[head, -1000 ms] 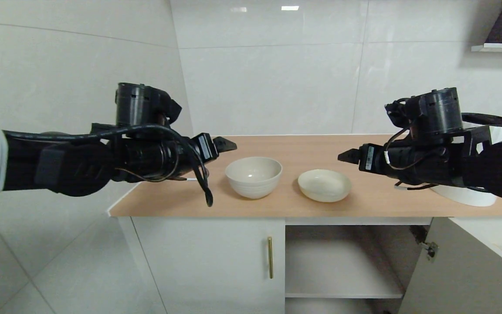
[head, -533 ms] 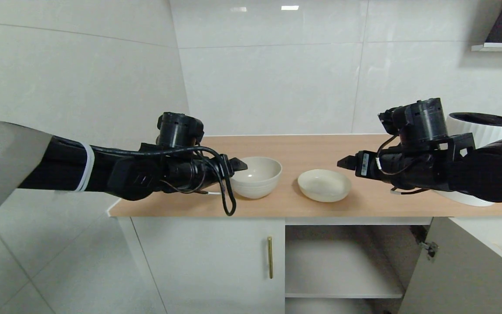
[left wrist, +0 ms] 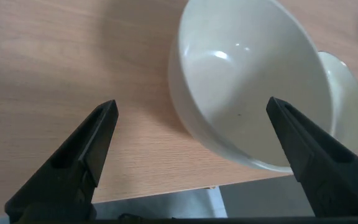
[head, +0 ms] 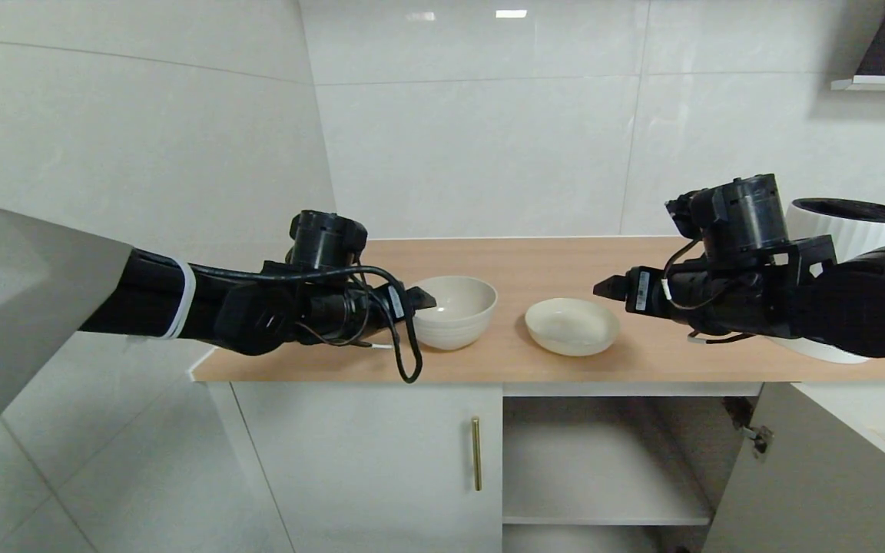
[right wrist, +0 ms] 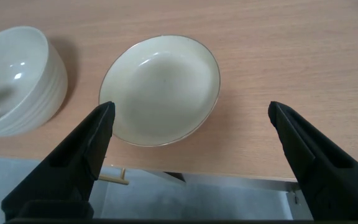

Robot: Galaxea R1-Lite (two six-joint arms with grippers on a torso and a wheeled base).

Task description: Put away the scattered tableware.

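Observation:
A deep cream bowl [head: 458,309] [left wrist: 247,93] [right wrist: 17,78] stands on the wooden countertop [head: 535,261]. Right of it lies a shallow cream dish [head: 571,326] [right wrist: 160,90] [left wrist: 347,106]. My left gripper [head: 421,298] [left wrist: 191,109] is open, hovering at the bowl's left rim, with the rim between its fingertips in the left wrist view. My right gripper [head: 608,287] [right wrist: 188,112] is open, held above the right edge of the dish, which lies between its fingertips in the right wrist view.
A white ribbed pot [head: 850,223] with a dark top stands at the counter's right end behind my right arm. Below, the left cabinet door [head: 381,468] with a brass handle is shut. The right door [head: 819,476] hangs open, showing a bare shelf [head: 596,491].
My left arm dropped and pushed forward, from left of the bowl to its rim. My right arm lowered slightly toward the dish. The bowl and dish stayed put.

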